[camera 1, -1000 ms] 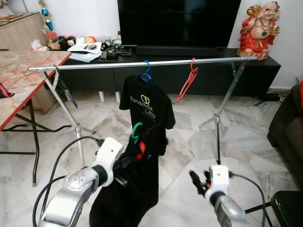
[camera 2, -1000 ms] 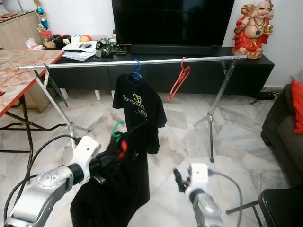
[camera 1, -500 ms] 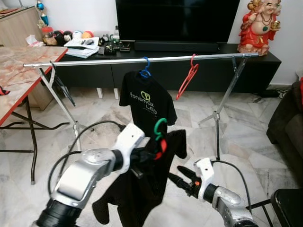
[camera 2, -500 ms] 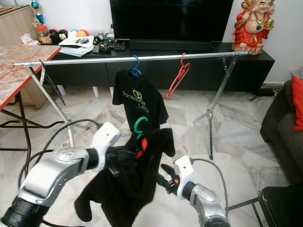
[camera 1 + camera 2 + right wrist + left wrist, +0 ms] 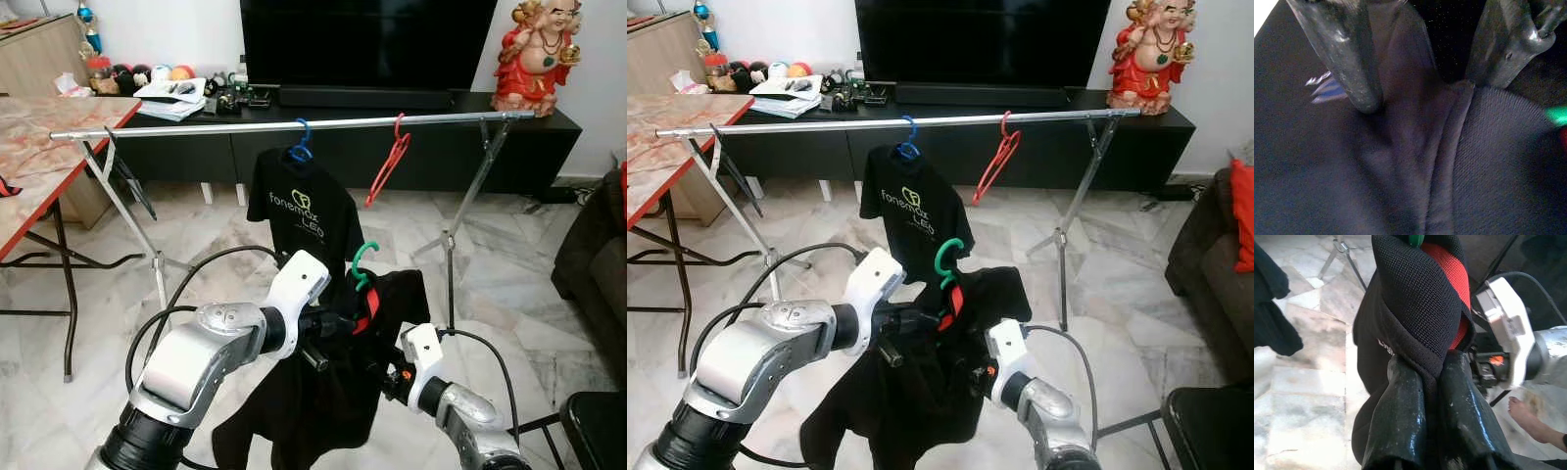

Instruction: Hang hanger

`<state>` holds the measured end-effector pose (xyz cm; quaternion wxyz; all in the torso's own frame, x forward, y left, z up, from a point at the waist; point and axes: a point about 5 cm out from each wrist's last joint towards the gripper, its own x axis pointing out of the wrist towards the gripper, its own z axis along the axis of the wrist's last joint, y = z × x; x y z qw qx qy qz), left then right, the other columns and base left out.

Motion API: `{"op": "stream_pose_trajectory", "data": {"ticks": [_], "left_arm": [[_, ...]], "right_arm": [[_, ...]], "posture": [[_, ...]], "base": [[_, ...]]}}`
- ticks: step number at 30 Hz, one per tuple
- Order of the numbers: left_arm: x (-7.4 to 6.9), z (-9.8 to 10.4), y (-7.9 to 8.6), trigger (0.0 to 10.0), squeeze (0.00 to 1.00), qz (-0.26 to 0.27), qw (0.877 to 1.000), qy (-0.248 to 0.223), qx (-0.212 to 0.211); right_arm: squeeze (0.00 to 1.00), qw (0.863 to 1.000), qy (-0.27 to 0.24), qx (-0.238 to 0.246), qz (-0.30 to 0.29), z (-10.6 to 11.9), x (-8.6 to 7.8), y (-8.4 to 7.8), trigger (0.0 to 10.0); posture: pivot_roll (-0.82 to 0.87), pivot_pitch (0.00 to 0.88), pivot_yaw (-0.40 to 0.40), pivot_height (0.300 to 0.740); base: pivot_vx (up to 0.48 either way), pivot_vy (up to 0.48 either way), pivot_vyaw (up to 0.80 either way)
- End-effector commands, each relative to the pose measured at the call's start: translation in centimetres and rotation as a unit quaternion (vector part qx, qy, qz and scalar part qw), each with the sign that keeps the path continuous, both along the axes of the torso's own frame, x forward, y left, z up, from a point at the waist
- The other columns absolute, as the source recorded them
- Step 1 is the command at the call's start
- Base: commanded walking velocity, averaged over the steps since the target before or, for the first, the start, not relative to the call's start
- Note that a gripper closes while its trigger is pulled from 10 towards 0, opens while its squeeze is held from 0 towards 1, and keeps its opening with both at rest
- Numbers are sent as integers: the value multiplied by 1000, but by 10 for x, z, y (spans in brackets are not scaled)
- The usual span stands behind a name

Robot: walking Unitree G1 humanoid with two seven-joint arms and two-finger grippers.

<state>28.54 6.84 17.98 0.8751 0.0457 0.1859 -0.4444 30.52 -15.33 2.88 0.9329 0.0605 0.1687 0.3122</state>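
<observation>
Carrying step: left gripper (image 5: 1427,382) clamps shirt (image 5: 323,411) on green hanger (image 5: 362,262); right gripper (image 5: 1425,63) spread wide against cloth. Next: lift hook onto far rail (image 5: 245,127).

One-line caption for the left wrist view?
Left gripper shut on black shirt at its red-lined collar, green hanger above.

rail (image 5: 196,128) spans the room before the tv cabinet (image 5: 549,147); shirt (image 5: 306,215) hangs mid-rail, bare hanger (image 5: 389,168) to its right, tabletop (image 5: 49,137) at left.
</observation>
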Motion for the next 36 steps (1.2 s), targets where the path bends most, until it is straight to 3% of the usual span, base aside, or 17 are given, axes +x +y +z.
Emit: {"op": "stream_pose_trajectory", "data": {"ticks": [1, 10, 19, 22, 29, 36], "left_arm": [[-5, 16, -10, 10000, 0, -26, 999, -22, -13], [-6, 19, -11, 10000, 0, -24, 999, -20, -11], [-5, 9, 0, 10000, 0, -11, 999, -16, 25], [-7, 14, -1, 10000, 0, -24, 999, -24, 16], [-26, 19, 3, 10000, 0, -128, 990, -44, 38], [-38, 21, 4, 10000, 0, -180, 982, -41, 39]], "right_arm": [[0, 999, -11, -16, -34, 2, 4, -5, 10000], [0, 990, -19, -53, -130, 4, 10, -23, 10000], [0, 977, -26, -97, -188, 8, 15, -42, 10000], [0, 974, -18, -112, -195, 6, 13, -46, 10000], [0, 970, -6, -105, -221, 3, 12, -47, 10000], [0, 967, -4, -109, -229, 3, 14, -47, 10000]], "posture": [[128, 0, -22, 740], [133, 0, -24, 740], [129, 0, -32, 740], [137, 0, -35, 740], [149, 2, -41, 740], [153, 5, -46, 740]], "base": [[0, 0, 0], [0, 0, 0], [0, 0, 0], [0, 0, 0], [0, 0, 0], [0, 0, 0]]}}
